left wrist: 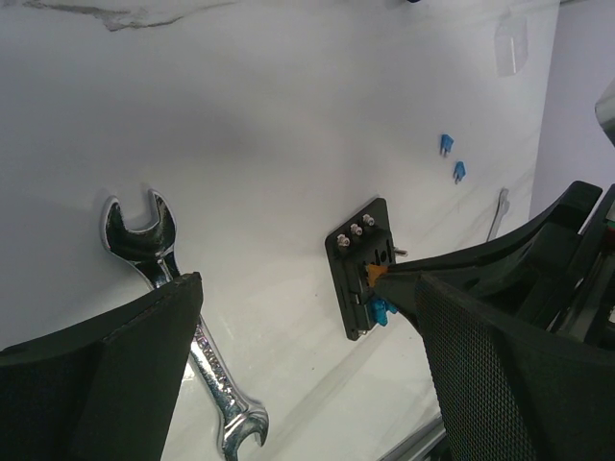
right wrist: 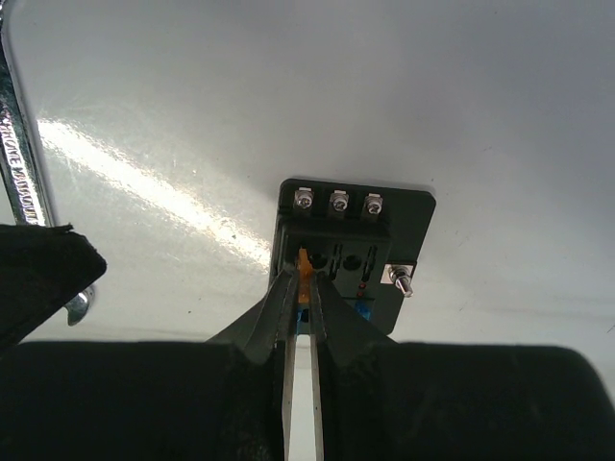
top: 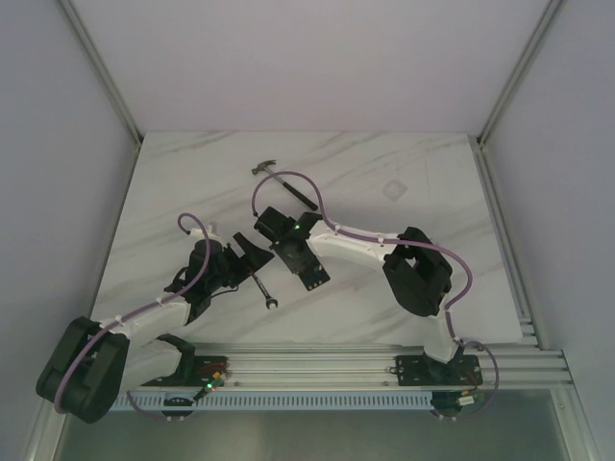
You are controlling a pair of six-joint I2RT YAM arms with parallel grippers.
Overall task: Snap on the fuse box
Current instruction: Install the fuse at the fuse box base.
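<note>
left pincer [top: 250,252] spread wide; right pincer [right wrist: 306,279] pinched nearly closed.

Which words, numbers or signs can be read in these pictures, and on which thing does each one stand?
Only one text can be read, in part.
Wrench: stamped letters along the shank, partly blurred, roughly "CHROME VANADIUM".
Fuse box: no words or numbers show.
Hammer: too small to show any marking.
</note>
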